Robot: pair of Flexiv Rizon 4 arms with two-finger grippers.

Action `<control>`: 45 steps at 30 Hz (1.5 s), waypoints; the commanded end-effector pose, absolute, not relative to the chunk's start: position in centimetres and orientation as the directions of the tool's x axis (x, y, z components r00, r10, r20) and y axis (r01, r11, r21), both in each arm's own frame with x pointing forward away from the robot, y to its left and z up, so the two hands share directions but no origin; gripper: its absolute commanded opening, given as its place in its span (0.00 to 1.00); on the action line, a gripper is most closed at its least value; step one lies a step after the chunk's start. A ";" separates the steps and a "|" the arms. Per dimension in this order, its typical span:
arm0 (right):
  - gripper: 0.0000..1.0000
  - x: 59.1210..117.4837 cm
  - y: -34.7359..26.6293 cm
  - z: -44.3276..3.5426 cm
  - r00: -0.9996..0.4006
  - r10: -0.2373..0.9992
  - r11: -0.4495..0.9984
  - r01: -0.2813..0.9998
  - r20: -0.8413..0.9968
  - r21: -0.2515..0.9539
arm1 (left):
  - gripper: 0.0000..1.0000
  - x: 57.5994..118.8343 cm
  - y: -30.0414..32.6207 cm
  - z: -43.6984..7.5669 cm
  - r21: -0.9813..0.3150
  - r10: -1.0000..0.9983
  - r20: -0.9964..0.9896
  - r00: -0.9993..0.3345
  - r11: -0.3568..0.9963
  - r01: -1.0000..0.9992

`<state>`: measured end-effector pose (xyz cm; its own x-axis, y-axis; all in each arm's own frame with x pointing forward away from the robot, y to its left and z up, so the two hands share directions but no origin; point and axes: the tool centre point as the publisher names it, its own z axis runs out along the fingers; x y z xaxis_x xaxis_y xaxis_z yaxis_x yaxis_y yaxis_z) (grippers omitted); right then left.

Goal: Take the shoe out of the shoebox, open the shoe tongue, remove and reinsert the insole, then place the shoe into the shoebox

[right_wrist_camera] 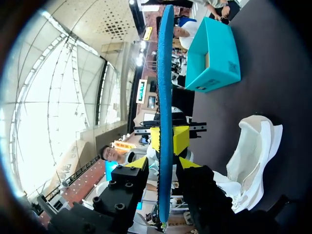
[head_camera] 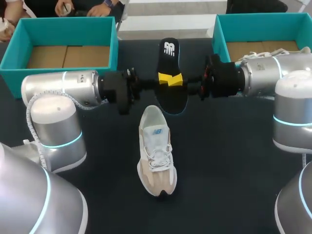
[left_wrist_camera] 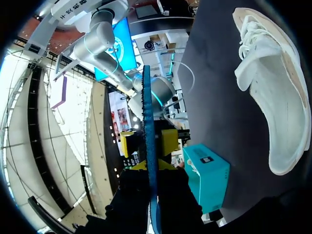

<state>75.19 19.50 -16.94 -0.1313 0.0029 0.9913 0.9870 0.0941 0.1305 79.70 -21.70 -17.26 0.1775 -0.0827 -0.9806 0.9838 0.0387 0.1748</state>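
Observation:
A black insole (head_camera: pixel 171 57) with a white logo is held flat above the table's middle, between my two arms. My left gripper (head_camera: pixel 165 81) is shut on it; in the left wrist view its yellow tips pinch the blue-edged insole (left_wrist_camera: pixel 147 122). From the other side my right gripper (head_camera: pixel 177 79) is at the same spot. It is open, with a small gap between its fingers (right_wrist_camera: pixel 187 163) and the insole (right_wrist_camera: pixel 165 73). The white and beige shoe (head_camera: pixel 156 151) lies on the dark table in front of both grippers, toe toward the front edge, also visible as the shoe (left_wrist_camera: pixel 273 83) and shoe (right_wrist_camera: pixel 253 151).
A teal shoebox (head_camera: pixel 63 24) with a bare cardboard floor stands at the back left. A second teal shoebox (head_camera: pixel 263 19) at the back right holds another white shoe (head_camera: pixel 263 52). Persons' hands rest beyond the left box.

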 end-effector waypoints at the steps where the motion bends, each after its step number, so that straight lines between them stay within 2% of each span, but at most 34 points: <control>1: 0.33 75.6 19.7 -17.2 -0.128 -0.002 0.104 0.986 0.992 0.127 | 0.00 79.8 -22.3 -17.2 0.175 -0.088 -0.980 0.178 0.043 0.984; 11: 0.23 75.7 19.7 -17.3 -0.127 -0.006 0.112 0.986 0.992 0.127 | 0.00 79.7 -23.1 -17.0 0.161 -0.104 -0.981 0.166 0.052 0.985; 21: 0.29 75.4 19.8 -17.3 -0.129 -0.010 0.112 0.985 0.992 0.129 | 0.00 80.2 -22.3 -17.3 0.163 -0.095 -0.981 0.169 0.068 0.984; 24: 0.23 75.4 19.7 -17.3 -0.128 -0.009 0.113 0.985 0.992 0.128 | 0.00 80.2 -22.3 -17.3 0.163 -0.096 -0.981 0.170 0.071 0.984; 28: 0.19 75.3 19.7 -17.3 -0.128 -0.008 0.113 0.985 0.992 0.128 | 0.00 80.2 -22.2 -17.2 0.162 -0.099 -0.981 0.169 0.073 0.984; 29: 0.11 75.3 19.7 -17.3 -0.129 -0.007 0.113 0.985 0.992 0.129 | 0.00 80.2 -22.2 -17.2 0.162 -0.099 -0.981 0.169 0.071 0.984; 30: 0.11 75.3 19.7 -17.3 -0.129 -0.007 0.113 0.985 0.992 0.129 | 0.00 80.2 -22.2 -17.2 0.162 -0.099 -0.981 0.169 0.071 0.984; 31: 0.00 75.3 19.7 -17.2 -0.129 -0.007 0.115 0.985 0.992 0.129 | 0.00 80.1 -22.2 -17.2 0.161 -0.100 -0.981 0.168 0.070 0.984; 38: 0.00 75.8 19.9 -17.1 -0.132 -0.005 0.126 0.983 0.991 0.132 | 0.00 80.0 -21.9 -17.2 0.141 -0.101 -0.984 0.147 0.060 0.988; 39: 0.00 75.8 19.9 -17.1 -0.133 -0.004 0.126 0.983 0.991 0.133 | 0.37 80.0 -21.9 -17.0 0.137 -0.091 -0.986 0.142 0.059 0.989; 40: 0.00 75.9 19.9 -17.0 -0.134 -0.003 0.126 0.983 0.991 0.133 | 1.00 80.0 -21.8 -16.8 0.123 -0.092 -0.988 0.128 0.059 0.991; 45: 0.00 76.1 19.9 -17.0 -0.139 0.012 0.118 0.984 0.990 0.136 | 1.00 80.1 -21.0 -15.9 0.077 -0.076 -0.994 0.080 0.051 0.996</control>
<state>76.06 19.74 -17.15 -0.1378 0.0043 0.9904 0.9835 0.1191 0.1363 80.27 -21.66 -16.61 0.0972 -0.1038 -0.9898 0.9940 0.0607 0.0913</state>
